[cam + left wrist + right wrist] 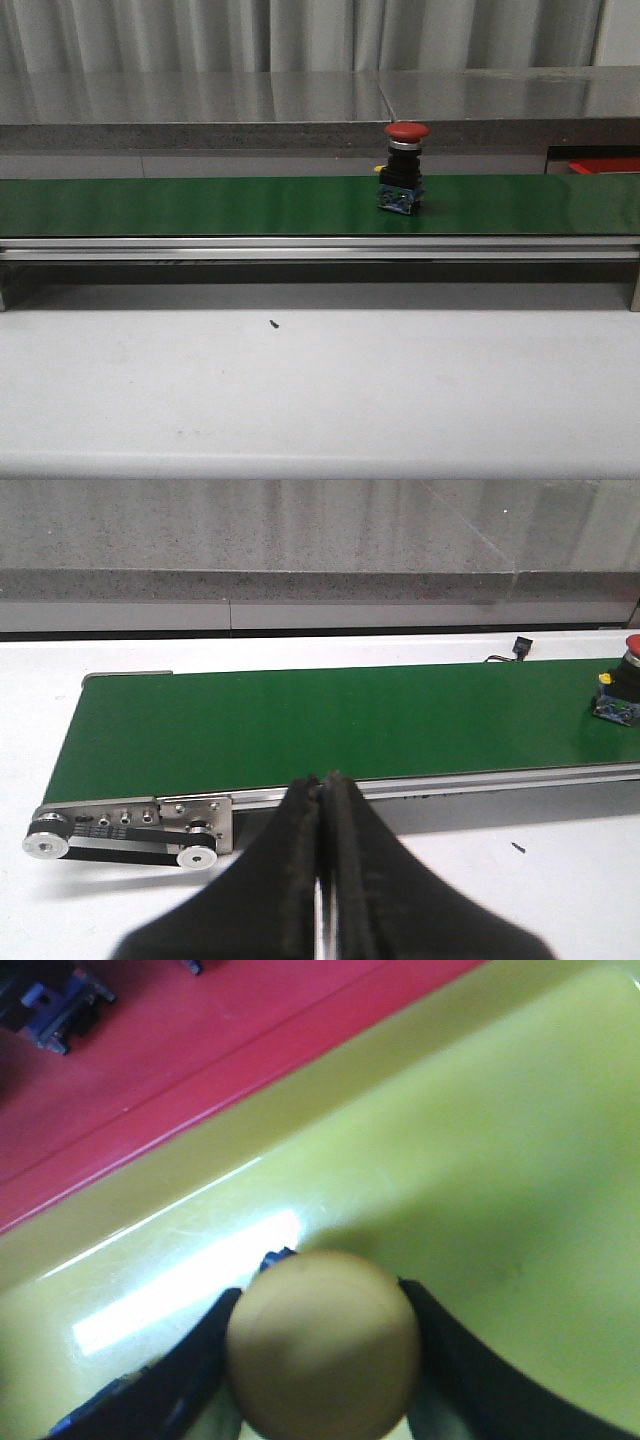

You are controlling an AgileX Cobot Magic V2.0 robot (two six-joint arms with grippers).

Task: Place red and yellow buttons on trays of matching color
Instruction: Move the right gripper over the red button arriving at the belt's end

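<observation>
The long green belt (200,205) carries a red button (404,165) standing up, waiting. The yellow tray (520,1160) sits right beside the red tray (200,1050). The right gripper (320,1360) is clamped on a yellow button (322,1345) over the yellow tray. The left gripper (325,810) has its fingers together, holding nothing. If the yellow button drops from too high, it might bounce out.

Red button (404,168) upright on green belt; yellow button (322,1355) over yellow tray (500,1160).
</observation>
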